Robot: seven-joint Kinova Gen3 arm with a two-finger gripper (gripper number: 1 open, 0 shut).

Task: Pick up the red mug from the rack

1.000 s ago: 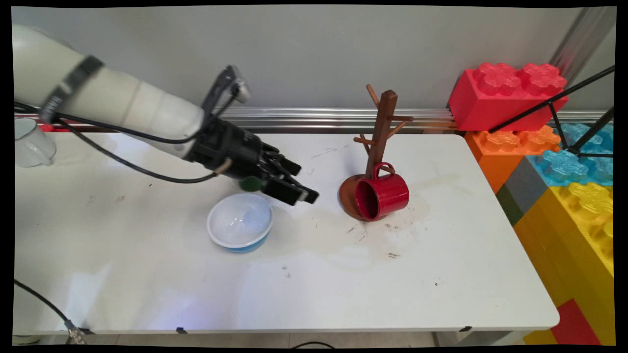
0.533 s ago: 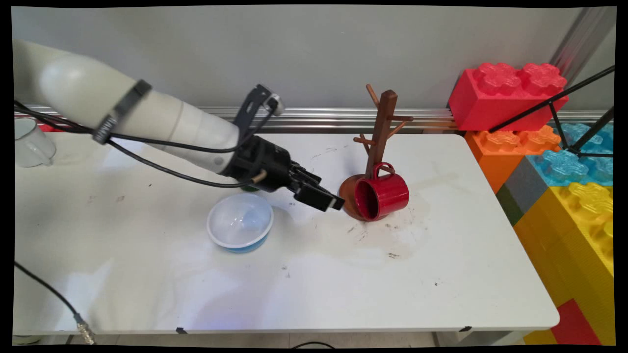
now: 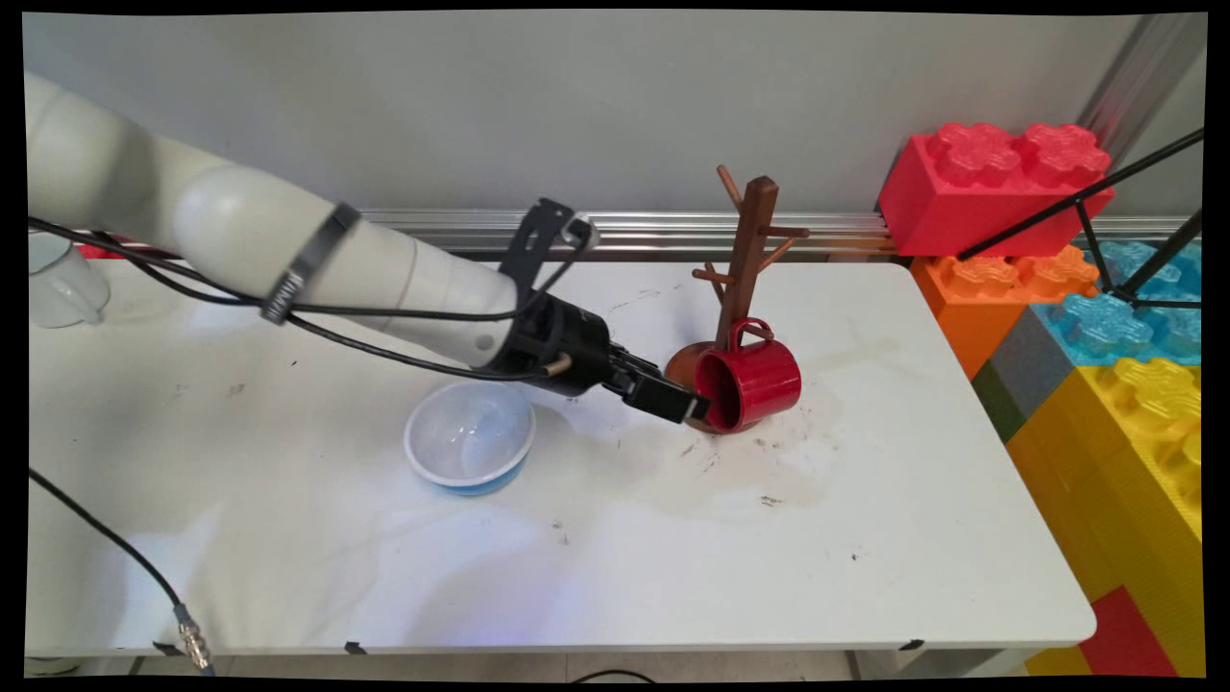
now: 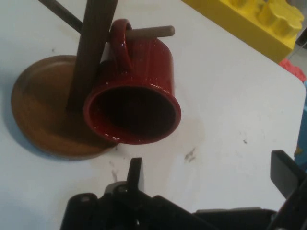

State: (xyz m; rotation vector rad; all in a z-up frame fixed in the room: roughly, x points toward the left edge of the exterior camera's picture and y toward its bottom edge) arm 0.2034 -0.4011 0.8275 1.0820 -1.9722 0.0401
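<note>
Gripper reaching with fingers spread at red mug hanging on mug tree, near table's back edge.

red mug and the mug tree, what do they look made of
Red mug: looks like glazed ceramic or enamel, going by its glossy surface with bright highlights on the rim. Mug tree: apparently wood with a smooth brown finish, judging by the dowel pegs and turned round base.

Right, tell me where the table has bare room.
Bare: the table's near strip in front of the bowl, and its right end past the red mug. Crowded: between bowl and mug tree, where the claw sits.
</note>
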